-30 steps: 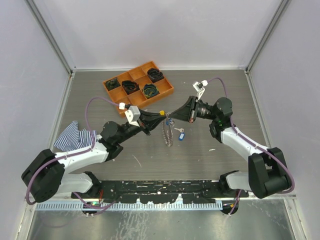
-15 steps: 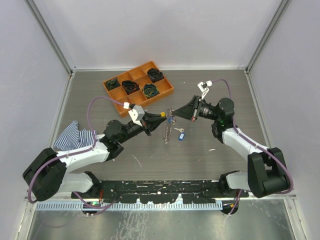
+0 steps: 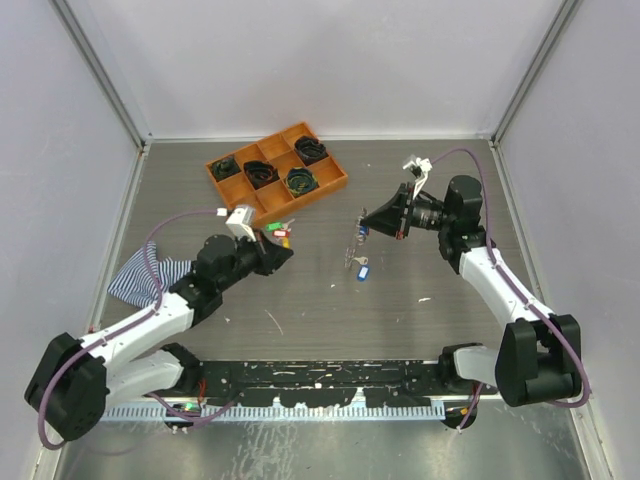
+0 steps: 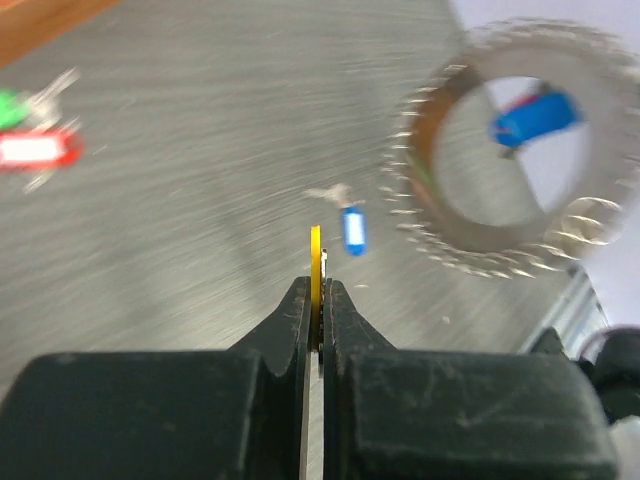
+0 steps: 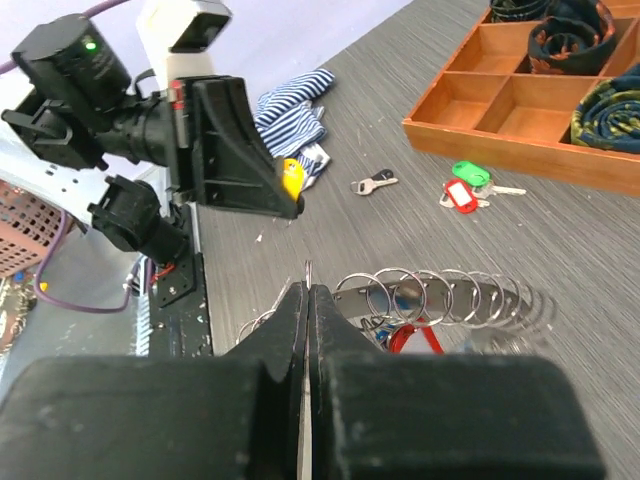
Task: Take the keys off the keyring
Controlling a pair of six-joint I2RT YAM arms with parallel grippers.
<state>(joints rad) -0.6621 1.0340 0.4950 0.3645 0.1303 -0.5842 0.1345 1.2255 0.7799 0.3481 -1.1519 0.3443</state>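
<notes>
The orange tray [image 3: 331,184] sits at the far side of the table [image 3: 420,310], and four of its compartments each hold a black coiled bundle [image 3: 260,172]. The other compartments seen by the right wrist camera show only bare wood. Just in front of the tray, a red-tagged key [image 3: 283,233] and a green-tagged key [image 3: 274,227] lie touching each other on the table. The left gripper [image 4: 317,290] is near them, its jaws pressed together on the yellow-tagged key [image 4: 316,262], gripping the tag edge-on. The right gripper [image 5: 308,290] is well apart from it, its jaws clamped on the wire of the keyring [image 5: 440,292], which hangs from the fingertips. A red tag [image 5: 415,338] shows just under the ring's loops, and a blue tag [image 4: 535,115] shows through its middle. A blue-tagged key [image 3: 362,270] lies on the table near the keyring. A striped cloth [image 3: 140,275] lies by the left arm.
</notes>
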